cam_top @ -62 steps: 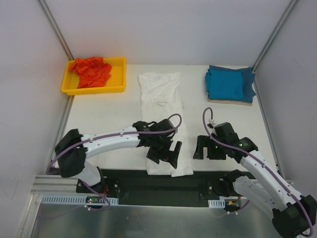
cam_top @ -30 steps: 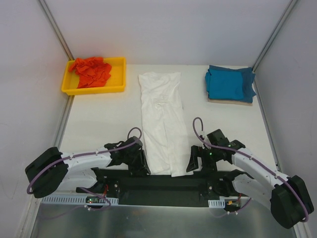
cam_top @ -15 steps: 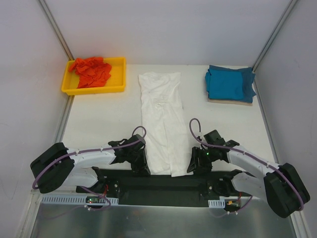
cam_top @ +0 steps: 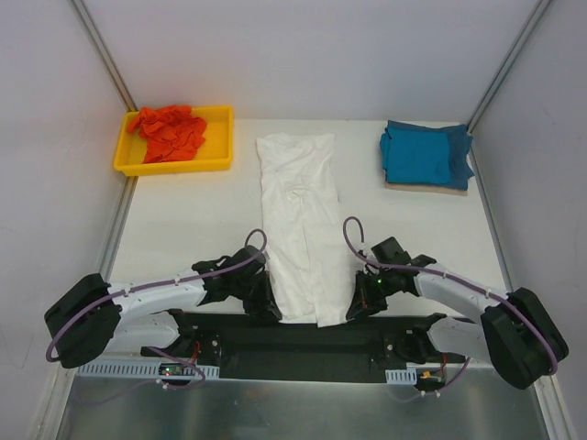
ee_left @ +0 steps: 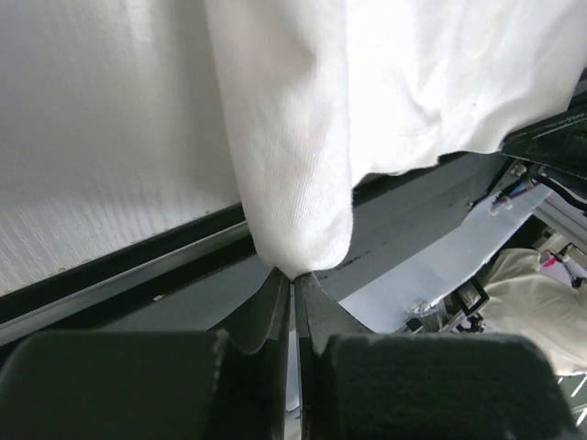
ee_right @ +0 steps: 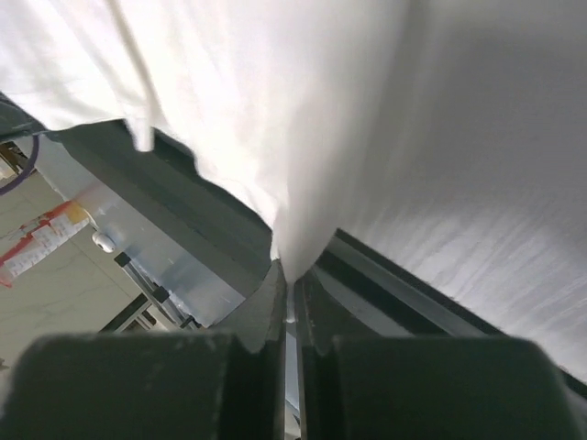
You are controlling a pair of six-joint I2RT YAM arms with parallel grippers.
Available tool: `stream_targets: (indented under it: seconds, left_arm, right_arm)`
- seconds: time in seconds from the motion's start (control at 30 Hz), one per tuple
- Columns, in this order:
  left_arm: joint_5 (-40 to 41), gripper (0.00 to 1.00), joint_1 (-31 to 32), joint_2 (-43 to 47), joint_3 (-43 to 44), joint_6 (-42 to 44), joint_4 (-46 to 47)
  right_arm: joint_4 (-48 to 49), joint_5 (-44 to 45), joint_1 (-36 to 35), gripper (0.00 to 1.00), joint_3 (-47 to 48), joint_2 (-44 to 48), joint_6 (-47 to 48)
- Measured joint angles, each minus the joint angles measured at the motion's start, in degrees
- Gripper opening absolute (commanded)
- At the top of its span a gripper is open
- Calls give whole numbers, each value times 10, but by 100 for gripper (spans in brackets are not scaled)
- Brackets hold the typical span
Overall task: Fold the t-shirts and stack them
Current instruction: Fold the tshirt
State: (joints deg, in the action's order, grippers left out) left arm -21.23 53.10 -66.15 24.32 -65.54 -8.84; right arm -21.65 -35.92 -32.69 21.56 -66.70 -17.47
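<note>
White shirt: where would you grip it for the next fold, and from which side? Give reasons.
Grip the white shirt by its two near corners, one gripper each, coming from the near edge. It lies as a long flat strip running away from the arms, so those corners should carry the end over. The left gripper and right gripper are shut there.

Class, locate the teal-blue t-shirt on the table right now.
In the top view, the folded teal-blue t-shirt lies in the far right corner, to the right of the long white t-shirt.

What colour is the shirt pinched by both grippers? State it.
White. The shirt shows best in the top external view.
</note>
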Motion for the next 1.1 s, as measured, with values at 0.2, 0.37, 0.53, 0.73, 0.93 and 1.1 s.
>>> stream_targets:
  seconds: [0.2, 0.37, 0.53, 0.73, 0.93, 1.1]
  left_arm:
    - [-24, 0, -42, 34, 13, 9, -1]
    - [-34, 0, -93, 40, 58, 43, -11]
    - [-38, 0, -158, 11, 133, 94, -11]
    - [-37, 0, -211, -75, 231, 153, -11]
    - [-20, 0, -263, -146, 309, 191, -11]
    - [-2, 0, -297, -182, 352, 218, -11]
  right_arm:
    - [-61, 15, -2, 1, 85, 29, 29]
    - [-97, 46, 0, 1, 175, 21, 64]
    - [-115, 84, 3, 1, 266, -32, 86]
    - [-100, 137, 19, 1, 374, -111, 90]
    - [-80, 156, 43, 1, 487, -208, 91]
    - [-69, 152, 64, 1, 558, -287, 92]
